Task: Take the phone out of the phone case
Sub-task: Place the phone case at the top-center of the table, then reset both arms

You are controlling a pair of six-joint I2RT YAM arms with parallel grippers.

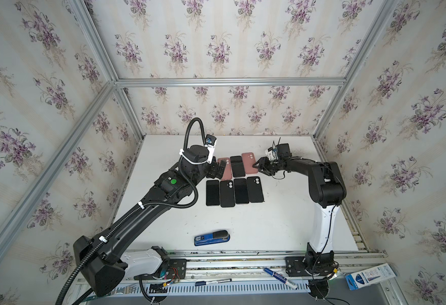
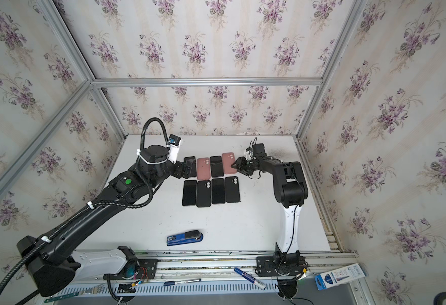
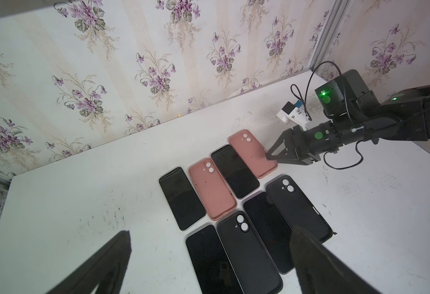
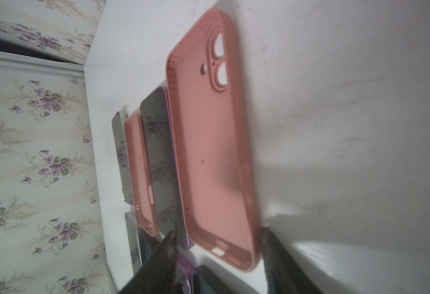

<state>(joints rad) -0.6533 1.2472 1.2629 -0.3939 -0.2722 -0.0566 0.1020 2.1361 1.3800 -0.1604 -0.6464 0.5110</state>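
Pink silicone phone case [image 1: 249, 163] [image 2: 229, 163] [image 3: 253, 155] [image 4: 214, 152] lies flat and empty on the white table [image 1: 282, 216]; the tabletop shows through its camera holes. Taking the back wall as 12 o'clock in both top views, it sits at the 3 o'clock end of the back row of four. A bare black phone [image 1: 237, 166] [image 2: 216, 166] [image 3: 235, 171] [image 4: 158, 152] lies just beside it at its 9 o'clock side, screen up. Next at 9 o'clock comes a second pink case [image 2: 204, 168] [image 3: 212, 189], then another dark phone [image 2: 190, 165] [image 3: 182, 198]. A black soft case [image 1: 255, 189] [image 3: 298, 206] lies at 6 o'clock of the first case, ending a front row of dark phones and cases.

The right gripper [image 1: 255, 167] [image 2: 232, 165] [image 3: 268, 155] [image 4: 219, 230] reaches in low from 3 o'clock. Its fingers [image 4: 165, 252] are spread and stand either side of the case's charging-port end, holding nothing; whether one brushes the rim I cannot tell.

The left gripper [image 1: 218, 170] [image 2: 186, 170] [image 3: 211, 231] hovers over the row's 9 o'clock end, fingers spread wide and empty.

A blue stapler [image 1: 212, 237] [image 2: 185, 237] lies well apart at 6 o'clock.
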